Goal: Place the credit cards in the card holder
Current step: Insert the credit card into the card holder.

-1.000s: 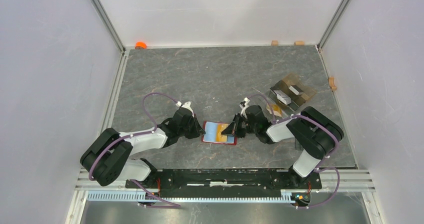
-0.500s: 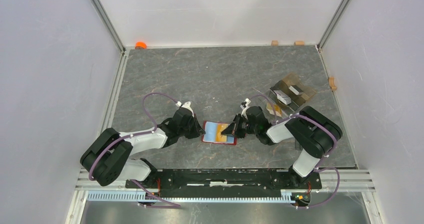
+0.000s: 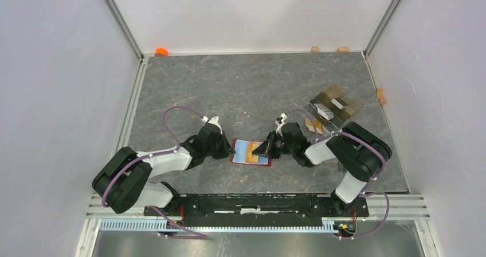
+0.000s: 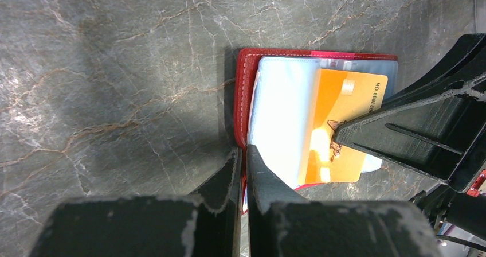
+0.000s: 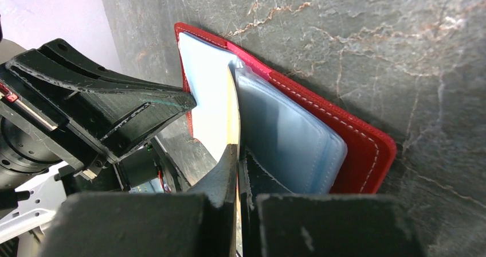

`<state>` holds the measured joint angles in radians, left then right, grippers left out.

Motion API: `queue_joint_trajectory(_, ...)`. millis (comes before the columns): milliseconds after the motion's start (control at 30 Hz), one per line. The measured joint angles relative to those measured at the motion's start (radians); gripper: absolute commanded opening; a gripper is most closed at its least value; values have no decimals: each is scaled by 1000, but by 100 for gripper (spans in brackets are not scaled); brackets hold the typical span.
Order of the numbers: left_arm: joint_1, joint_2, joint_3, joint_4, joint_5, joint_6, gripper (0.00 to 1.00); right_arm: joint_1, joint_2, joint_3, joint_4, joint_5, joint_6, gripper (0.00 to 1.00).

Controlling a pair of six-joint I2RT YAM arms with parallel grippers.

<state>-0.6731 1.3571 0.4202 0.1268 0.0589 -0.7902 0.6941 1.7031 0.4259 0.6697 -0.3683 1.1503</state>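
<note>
Left gripper [image 4: 243, 152] has its two fingers pressed almost together, pinching the near left edge of the one red card holder [image 4: 243, 96]. The holder lies open and flat on the grey stone-patterned table [image 3: 240, 85], between the two arms.

The right gripper [image 5: 237, 151] is closed tight on one orange card [image 4: 338, 108], with the thin edge of the card caught between its two fingers. In the left wrist view the card lies flat over the holder's pale blue plastic sleeves [image 4: 281, 113]. Its printed end points to the holder's right side, and one black finger of the right gripper lies across its middle. In the right wrist view two sleeves can be counted, one on each side of the card's edge, both inside the red cover. Whether the card's leading edge is inside a pocket or only lying on top cannot be told.

Only one card can be counted for certain. A small yellowish flat piece [image 3: 314, 125] beside the right arm is too small to name.

Well apart from the holder, toward the far right of the table, is one small tray [image 3: 332, 90] with two white blocks [image 3: 324, 112] on it. Three tan blocks [image 3: 314, 49] sit at the table's edges, two along the back and one on the right side. One small orange object [image 3: 161, 51] lies in the far left corner.
</note>
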Motion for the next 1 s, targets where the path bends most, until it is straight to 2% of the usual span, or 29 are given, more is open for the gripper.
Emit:
queue_joint_trajectory(633, 3, 3, 4, -3, 5, 0, 2, 11, 53, 37, 21, -14, 5, 1)
queue_joint_trajectory(767, 3, 3, 4, -3, 5, 0, 2, 13, 60, 52, 5, -16, 2, 8)
queue_joint_trajectory(1000, 3, -3, 4, -6, 3, 0, 2, 24, 18, 107, -139, 14, -70, 29)
